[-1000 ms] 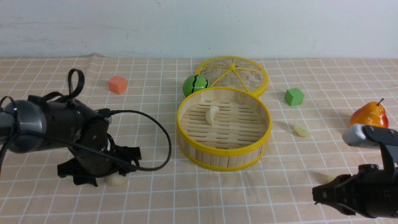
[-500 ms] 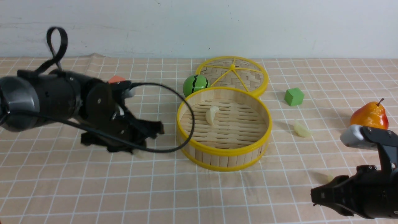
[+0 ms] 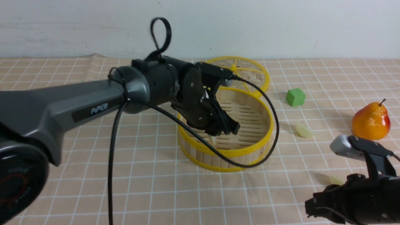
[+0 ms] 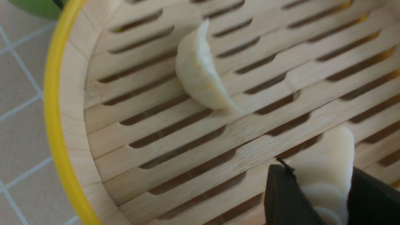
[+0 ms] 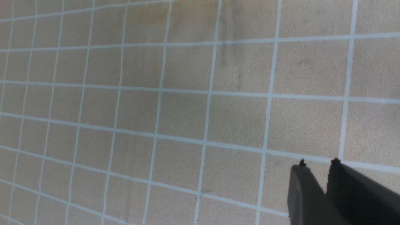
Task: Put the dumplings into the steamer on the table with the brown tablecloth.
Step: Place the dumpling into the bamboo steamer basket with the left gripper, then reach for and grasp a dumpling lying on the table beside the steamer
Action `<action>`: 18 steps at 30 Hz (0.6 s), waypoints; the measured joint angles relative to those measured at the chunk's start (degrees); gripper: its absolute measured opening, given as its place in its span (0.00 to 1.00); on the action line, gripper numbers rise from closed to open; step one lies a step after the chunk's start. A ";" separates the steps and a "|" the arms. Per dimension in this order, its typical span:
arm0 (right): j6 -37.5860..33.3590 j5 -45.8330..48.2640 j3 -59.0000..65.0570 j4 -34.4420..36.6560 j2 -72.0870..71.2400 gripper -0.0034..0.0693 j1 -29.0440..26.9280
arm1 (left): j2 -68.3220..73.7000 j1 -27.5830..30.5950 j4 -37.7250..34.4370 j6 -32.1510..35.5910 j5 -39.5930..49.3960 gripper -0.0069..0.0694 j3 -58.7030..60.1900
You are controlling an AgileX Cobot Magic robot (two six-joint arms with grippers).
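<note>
Bamboo slats floor the round, yellow-rimmed steamer [image 3: 250,122] on the grid-printed cloth bench [image 3: 150,187]. Left jaws pinch a smooth cream crescent dumpling [image 4: 328,156] over those slats, near a second dumpling [image 4: 200,75] lying inside; a second ago they were down at the bench left of the steamer. Right jaws sit almost closed, empty.

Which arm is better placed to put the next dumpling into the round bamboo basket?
Left: the left pincer grips a pale crescent dumpling over the yellow-rimmed bamboo steamer's slatted floor. The right pincer is slightly open and empty over the tan grid cloth.
</note>
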 joint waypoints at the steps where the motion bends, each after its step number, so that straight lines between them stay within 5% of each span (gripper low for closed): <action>1: -0.91 0.02 0.00 0.08 0.05 0.22 0.00 | 1.01 -0.14 1.47 -0.39 1.04 0.42 -0.77; 5: -6.06 0.75 -0.05 0.48 0.05 0.22 0.00 | 2.41 -0.17 6.17 -2.96 3.91 0.63 -2.30; 9: -9.69 3.64 -2.12 0.55 0.05 0.26 -1.35 | -1.39 -0.21 8.11 -6.66 10.77 0.68 -5.99; 14: -10.12 2.89 -8.57 0.60 0.59 0.35 -4.45 | -9.54 -0.21 8.30 -8.07 19.97 0.57 -11.41; 18: -10.94 -1.45 -19.42 -0.74 6.77 0.53 -8.60 | -21.24 -0.43 8.49 -8.46 31.59 0.31 -12.78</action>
